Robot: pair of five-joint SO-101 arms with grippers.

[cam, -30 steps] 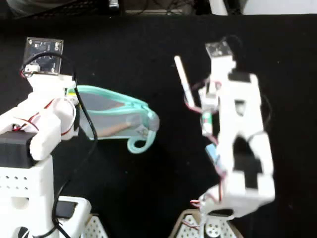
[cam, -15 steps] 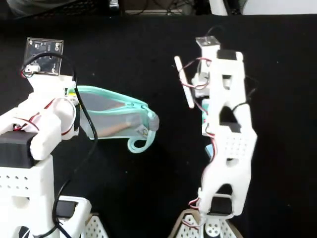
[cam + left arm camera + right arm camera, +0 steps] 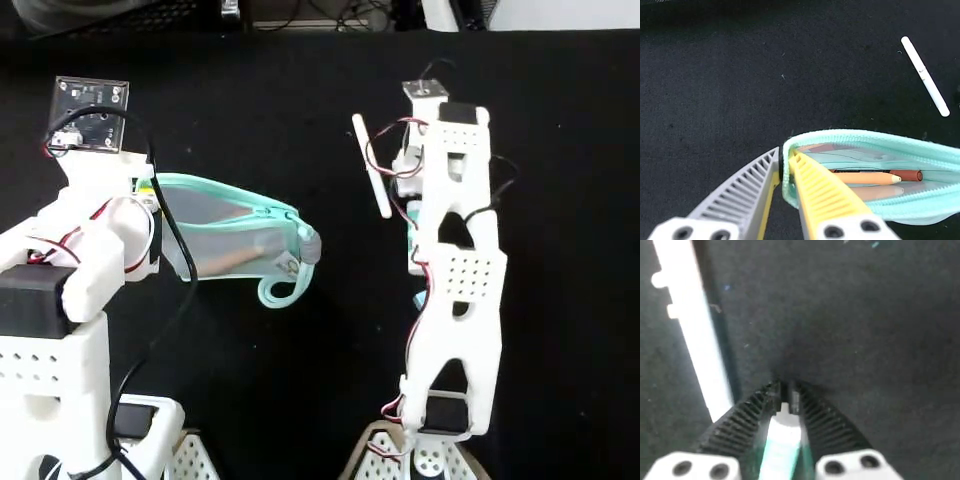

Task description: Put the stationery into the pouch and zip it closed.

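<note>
A mint-green mesh pouch (image 3: 235, 240) lies open left of centre. My left gripper (image 3: 785, 172) is shut on the end of its zip rim (image 3: 860, 136). Inside the pouch (image 3: 920, 200) lie an orange pencil (image 3: 865, 178) and a red-brown pen (image 3: 907, 175). A white pen (image 3: 370, 165) rests loose on the black cloth; it also appears in the left wrist view (image 3: 925, 75). My right arm (image 3: 455, 200) stretches out just right of it. My right gripper (image 3: 784, 390) is down at the cloth beside that white pen (image 3: 695, 340), shut and empty.
The table is covered by a black cloth (image 3: 300, 380). Both arm bases (image 3: 420, 455) stand at the near edge. Cables and clutter run along the far edge (image 3: 300, 15). The pouch's loop strap (image 3: 280, 290) curls toward the near side.
My right arm has straightened and reached farther from its base, bringing its gripper down next to the white pen. The left arm and the pouch have stayed put.
</note>
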